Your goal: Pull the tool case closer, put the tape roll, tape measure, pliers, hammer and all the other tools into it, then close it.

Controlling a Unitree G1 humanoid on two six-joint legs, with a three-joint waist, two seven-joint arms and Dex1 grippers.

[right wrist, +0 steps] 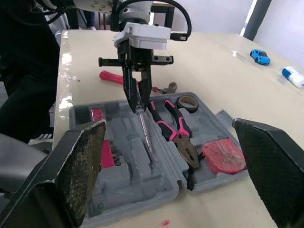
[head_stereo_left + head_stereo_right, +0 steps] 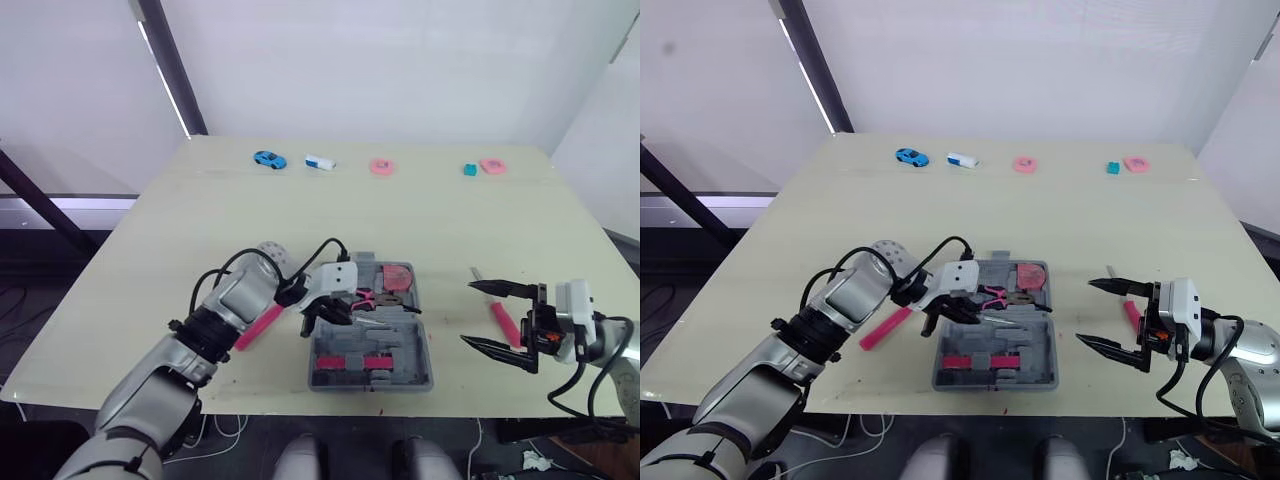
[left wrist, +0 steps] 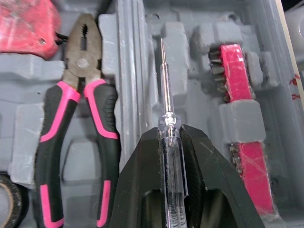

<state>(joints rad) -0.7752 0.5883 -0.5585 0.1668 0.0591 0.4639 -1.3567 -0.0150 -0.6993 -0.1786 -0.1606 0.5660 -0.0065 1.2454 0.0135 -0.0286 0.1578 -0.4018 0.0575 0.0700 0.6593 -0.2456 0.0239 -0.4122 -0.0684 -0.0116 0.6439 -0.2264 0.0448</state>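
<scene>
One tool case (image 2: 421,342) at the desk's (image 2: 400,215) near edge holds one pliers (image 3: 81,61), one tape measure (image 1: 223,155), one tape roll (image 1: 188,98) and two red bit strips (image 3: 236,71). Two screwdrivers: one clear screwdriver (image 3: 168,142), one pink screwdriver (image 2: 503,320). One hammer (image 2: 258,327). Along the far edge: one toy car (image 2: 268,159), one white-and-blue block (image 2: 320,162), two pink discs (image 2: 381,166), one teal block (image 2: 469,170).

Head pair: high, facing down over desk (image 2: 420,220). Wrist cameras: close, both sharing tool case (image 1: 128,183); left nearest.
</scene>
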